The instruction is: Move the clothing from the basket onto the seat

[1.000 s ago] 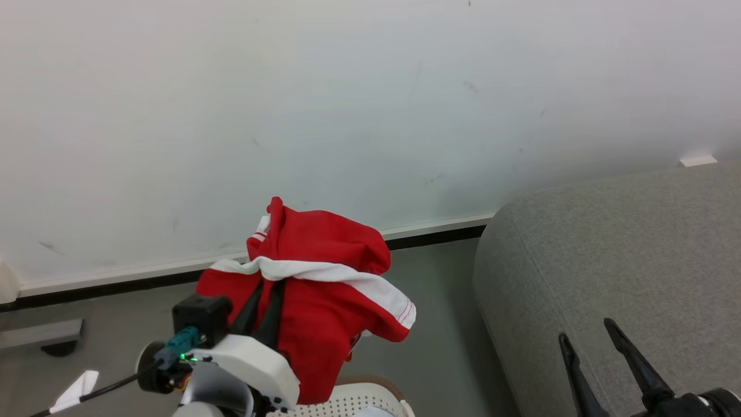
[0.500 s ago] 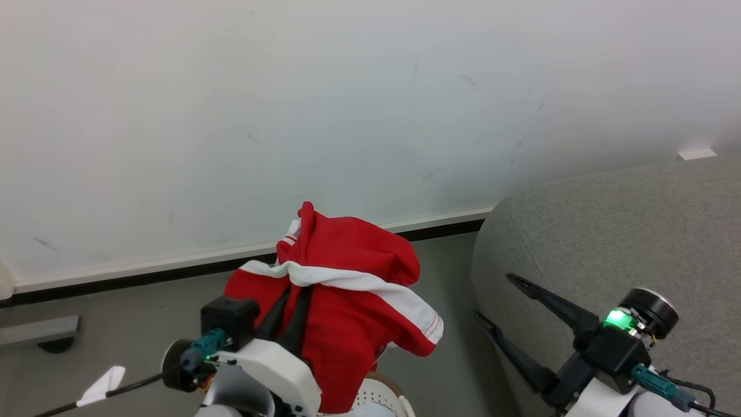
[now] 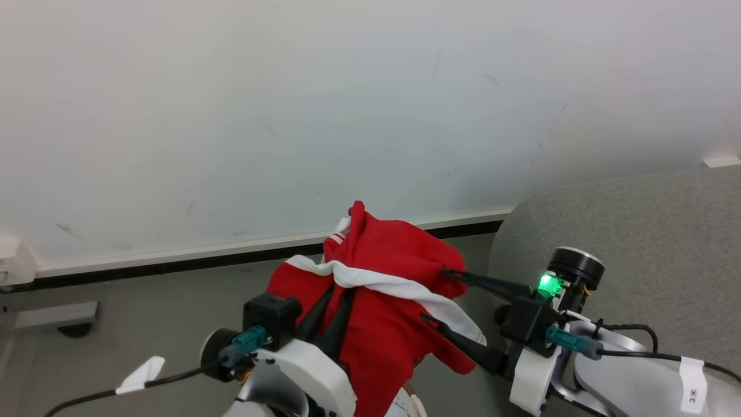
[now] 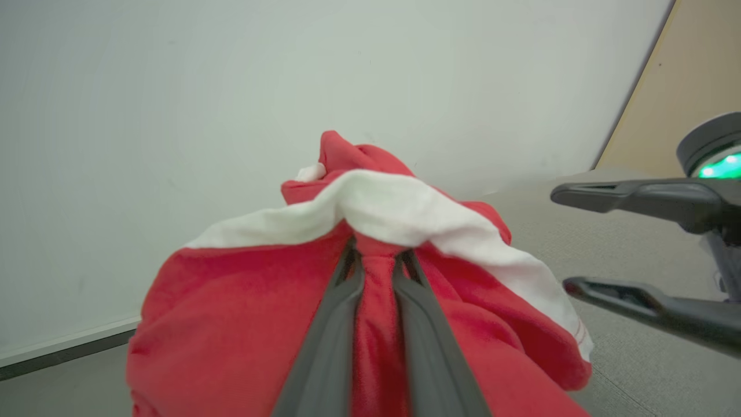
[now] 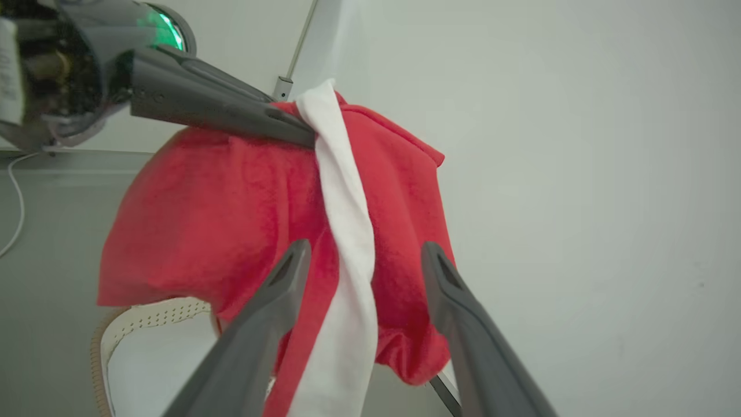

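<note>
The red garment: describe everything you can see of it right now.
The clothing is soft bright red fabric with a broad white band, bunched and hanging above the basket, left of the seat. The left gripper is shut on a pinched fold below the band. The right gripper, fingers open, reaches its hanging side; contact is unclear.

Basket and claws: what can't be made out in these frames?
Basket: head view, nearly all hidden behind the clothing and cut by the bottom edge; right wrist view, inside blurred white.
Left claw tips: buried in clothing folds, left wrist view.
Right claw: open beside clothing; contact unclear, head view.
</note>
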You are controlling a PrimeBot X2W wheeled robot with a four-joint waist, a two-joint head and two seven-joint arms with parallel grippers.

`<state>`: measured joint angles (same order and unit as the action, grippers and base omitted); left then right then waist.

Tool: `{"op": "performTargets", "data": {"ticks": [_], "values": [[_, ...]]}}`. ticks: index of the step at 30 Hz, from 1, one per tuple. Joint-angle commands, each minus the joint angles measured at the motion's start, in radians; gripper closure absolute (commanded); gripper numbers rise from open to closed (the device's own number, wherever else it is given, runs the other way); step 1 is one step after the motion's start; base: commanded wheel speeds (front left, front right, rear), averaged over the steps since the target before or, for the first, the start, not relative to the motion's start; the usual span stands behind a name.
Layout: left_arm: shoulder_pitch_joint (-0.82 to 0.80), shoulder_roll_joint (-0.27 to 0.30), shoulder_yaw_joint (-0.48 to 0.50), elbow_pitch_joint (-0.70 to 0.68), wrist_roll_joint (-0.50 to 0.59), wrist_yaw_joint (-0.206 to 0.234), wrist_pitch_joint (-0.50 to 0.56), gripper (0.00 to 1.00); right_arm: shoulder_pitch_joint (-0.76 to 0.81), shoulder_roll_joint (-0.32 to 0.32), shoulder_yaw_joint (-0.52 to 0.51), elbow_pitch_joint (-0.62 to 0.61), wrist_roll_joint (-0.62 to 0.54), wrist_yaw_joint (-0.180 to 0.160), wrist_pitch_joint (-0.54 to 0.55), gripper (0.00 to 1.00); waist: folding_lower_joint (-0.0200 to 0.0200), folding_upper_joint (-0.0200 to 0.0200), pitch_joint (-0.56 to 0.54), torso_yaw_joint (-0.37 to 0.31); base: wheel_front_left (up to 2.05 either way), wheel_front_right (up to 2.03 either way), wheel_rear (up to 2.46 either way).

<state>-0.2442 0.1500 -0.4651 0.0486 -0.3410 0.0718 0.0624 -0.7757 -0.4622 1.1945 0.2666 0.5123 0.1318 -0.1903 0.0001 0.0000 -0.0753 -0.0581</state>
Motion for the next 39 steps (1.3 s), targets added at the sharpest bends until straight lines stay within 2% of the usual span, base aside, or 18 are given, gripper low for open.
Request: {"op": "performTargets", "data": {"ticks": [1, 12, 20, 26, 27, 28, 29, 30, 39], "values": [[-0.013, -0.003, -0.009, -0.011, 0.006, -0.005, 0.003, 1.0, -0.04, 0.014, 0.031, 0.032, 0.018, -0.002, -0.011, 0.0, -0.0001, 0.0, 0.0, 0.007, 0.0, 0.0, 0.0], [-0.024, -0.024, -0.065, -0.03, -0.002, -0.032, 0.014, 1.0, -0.103, 0.088, 0.085, 0.18, 0.051, -0.002, -0.034, 0.0, -0.0001, 0.0, -0.004, 0.035, 0.0, 0.0, 0.0], [-0.041, -0.046, -0.094, -0.027, -0.028, -0.053, 0.013, 1.0, -0.034, 0.13, 0.087, 0.183, 0.089, -0.002, 0.01, 0.0, -0.0001, 0.0, -0.003, 0.051, 0.0, 0.0, 0.0], [-0.042, -0.054, -0.1, -0.023, -0.046, -0.059, 0.009, 1.0, -0.02, 0.133, 0.087, 0.19, 0.123, -0.002, 0.005, 0.0, -0.0001, 0.0, -0.001, 0.054, 0.0, 0.0, 0.0], [-0.042, -0.053, -0.101, -0.022, -0.048, -0.059, 0.01, 1.0, -0.02, 0.133, 0.087, 0.194, 0.131, -0.002, 0.003, 0.12, -0.0001, 0.0, -0.001, 0.054, 0.0, 0.0, 0.0], [-0.042, -0.053, -0.101, -0.022, -0.05, -0.06, 0.01, 1.0, -0.021, 0.134, 0.087, 0.197, 0.141, -0.002, 0.002, 0.51, -0.0001, 0.0, -0.001, 0.053, 0.0, 0.0, 0.0], [-0.042, -0.053, -0.102, -0.022, -0.05, -0.061, 0.011, 1.0, -0.021, 0.136, 0.087, 0.199, 0.148, -0.002, -0.005, 0.73, -0.0001, 0.0, 0.0, 0.053, 0.0, 0.0, 0.0], [-0.042, -0.052, -0.102, -0.022, -0.052, -0.061, 0.011, 1.0, -0.022, 0.137, 0.087, 0.199, 0.15, -0.002, -0.009, 1.0, -0.0001, 0.0, 0.0, 0.053, 0.0, 0.0, 0.0], [-0.039, -0.038, -0.101, -0.01, -0.054, -0.048, 0.012, 1.0, -0.035, 0.134, 0.086, 0.178, 0.235, -0.002, -0.035, 1.0, -0.0001, 0.0, 0.002, 0.045, 0.0, 0.0, 0.0]]}}
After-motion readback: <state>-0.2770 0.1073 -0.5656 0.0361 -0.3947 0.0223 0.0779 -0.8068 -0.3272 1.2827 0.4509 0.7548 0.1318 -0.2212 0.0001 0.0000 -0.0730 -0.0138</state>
